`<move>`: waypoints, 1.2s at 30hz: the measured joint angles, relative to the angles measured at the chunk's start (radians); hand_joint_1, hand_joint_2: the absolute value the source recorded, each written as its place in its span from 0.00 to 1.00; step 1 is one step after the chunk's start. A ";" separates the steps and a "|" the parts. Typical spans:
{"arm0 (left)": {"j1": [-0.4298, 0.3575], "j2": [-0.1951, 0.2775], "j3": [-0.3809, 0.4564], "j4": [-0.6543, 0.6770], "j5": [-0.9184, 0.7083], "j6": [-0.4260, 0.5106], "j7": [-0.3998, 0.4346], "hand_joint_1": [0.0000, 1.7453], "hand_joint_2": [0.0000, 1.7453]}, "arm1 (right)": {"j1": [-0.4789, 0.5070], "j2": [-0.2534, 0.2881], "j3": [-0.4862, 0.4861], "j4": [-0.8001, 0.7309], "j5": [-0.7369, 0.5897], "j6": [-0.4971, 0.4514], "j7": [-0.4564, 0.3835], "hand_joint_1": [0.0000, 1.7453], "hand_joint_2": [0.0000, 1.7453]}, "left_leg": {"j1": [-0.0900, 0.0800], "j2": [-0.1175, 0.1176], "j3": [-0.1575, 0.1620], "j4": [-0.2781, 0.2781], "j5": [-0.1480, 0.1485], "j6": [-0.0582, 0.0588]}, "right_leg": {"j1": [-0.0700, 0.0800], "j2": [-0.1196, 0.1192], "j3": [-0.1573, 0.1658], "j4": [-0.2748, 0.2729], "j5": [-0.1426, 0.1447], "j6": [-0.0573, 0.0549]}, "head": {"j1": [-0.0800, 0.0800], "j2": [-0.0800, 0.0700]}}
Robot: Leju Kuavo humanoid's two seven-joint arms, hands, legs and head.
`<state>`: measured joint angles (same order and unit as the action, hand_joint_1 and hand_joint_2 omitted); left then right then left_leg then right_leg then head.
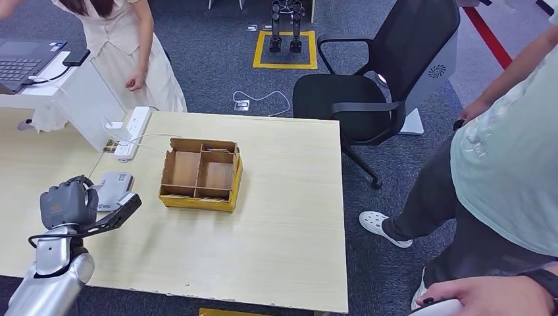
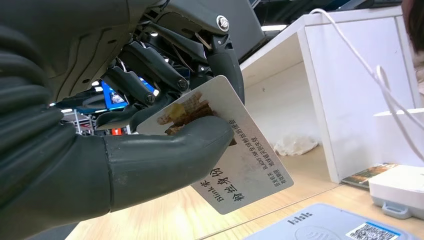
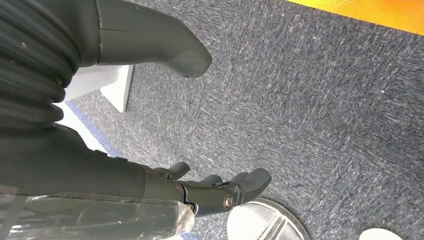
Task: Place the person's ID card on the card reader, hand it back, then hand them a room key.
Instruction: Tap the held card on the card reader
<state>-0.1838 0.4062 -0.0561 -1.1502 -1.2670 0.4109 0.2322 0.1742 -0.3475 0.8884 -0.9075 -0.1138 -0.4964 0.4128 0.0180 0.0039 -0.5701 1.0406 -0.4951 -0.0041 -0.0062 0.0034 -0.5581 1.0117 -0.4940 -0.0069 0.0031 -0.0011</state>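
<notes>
Your work surface is a pale wood-grain table (image 1: 289,197), set on dark grey carpet (image 1: 217,59). Your left hand (image 1: 69,204) is raised over the table's near left part and grips the ID card (image 2: 235,150): the thick thumb presses the printed face while darker fingers back it from behind, and the card stands tilted, clear of the tabletop. The card reader (image 1: 113,189), a flat grey slab with a QR sticker, lies on the table just beyond that hand; in the left wrist view it sits right below the card's lower corner, not touching it. Beside the reader stands a yellow-sided cardboard box (image 1: 201,174) with four compartments; what lies in them you cannot tell. A white power strip (image 1: 133,131) with a trailing cable lies toward the far left edge, next to a white partition (image 1: 89,105) carrying a laptop (image 1: 23,60). A person in a cream dress (image 1: 125,46) stands beyond the table; another in a pale green shirt (image 1: 507,171) stands at your right, near a black office chair (image 1: 375,79). Your right hand (image 3: 215,192) hangs over the carpet, released, fingers loosely apart and holding nothing.
</notes>
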 joint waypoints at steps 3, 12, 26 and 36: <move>-0.007 -0.010 0.000 0.028 -0.018 0.020 0.017 1.00 1.00 | 0.000 0.000 0.000 0.000 0.002 0.000 0.000 0.00 1.00 | 0.000 0.000 0.000 0.000 0.000 0.000 | 0.000 0.000 0.000 0.000 0.000 0.000 | 0.000 0.000; -0.032 -0.033 0.000 0.088 -0.042 0.050 0.041 1.00 1.00 | 0.001 0.000 0.003 0.000 0.000 -0.007 0.004 0.00 1.00 | 0.000 0.000 0.000 0.000 0.000 0.000 | 0.000 0.000 0.000 0.000 0.000 0.000 | 0.000 0.000; -0.030 -0.059 0.000 0.123 -0.051 0.072 0.053 1.00 1.00 | 0.002 0.000 0.013 -0.001 -0.013 -0.018 0.001 0.00 1.00 | 0.000 0.000 0.000 0.000 0.000 0.000 | 0.000 0.000 0.000 0.000 0.000 0.000 | 0.000 0.000; -0.013 -0.087 0.000 0.149 -0.083 0.130 0.069 1.00 1.00 | 0.002 0.000 0.029 -0.002 -0.027 -0.031 -0.007 0.00 1.00 | 0.000 0.000 0.000 0.000 0.000 0.000 | 0.000 0.000 0.000 0.000 0.000 0.000 | 0.000 0.000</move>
<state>-0.1969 0.3191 -0.0561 -1.0009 -1.3496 0.5410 0.3008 0.1763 -0.3475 0.9173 -0.9098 -0.1411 -0.5277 0.4062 0.0179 0.0040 -0.5703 1.0406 -0.4951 -0.0041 -0.0062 0.0033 -0.5581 1.0117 -0.4940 -0.0069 0.0030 -0.0011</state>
